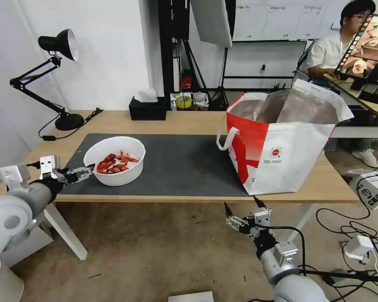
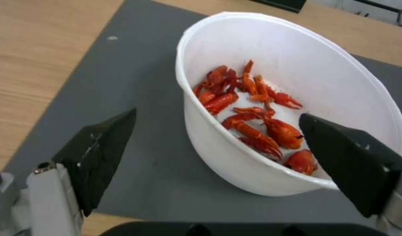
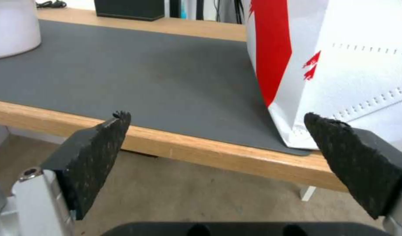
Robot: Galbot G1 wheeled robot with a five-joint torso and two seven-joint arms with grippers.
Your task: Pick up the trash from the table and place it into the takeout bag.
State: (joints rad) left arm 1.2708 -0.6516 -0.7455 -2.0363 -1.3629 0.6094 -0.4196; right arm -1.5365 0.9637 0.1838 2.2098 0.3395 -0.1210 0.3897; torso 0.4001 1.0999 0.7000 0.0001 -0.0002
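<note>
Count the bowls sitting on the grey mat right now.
1: a white bowl of red crayfish shells on the mat's left end, with the open left gripper at its rim. Anything behind the takeout bag is hidden.

one white bowl [image 1: 114, 160], one takeout bag [image 1: 281, 142], one tissue box [image 1: 147, 108], one desk lamp [image 1: 50, 75]

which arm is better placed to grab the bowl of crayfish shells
Left. The left gripper is open right at the near rim of the bowl, one finger over its inside. The right gripper is open below the table edge, by the bag.
</note>
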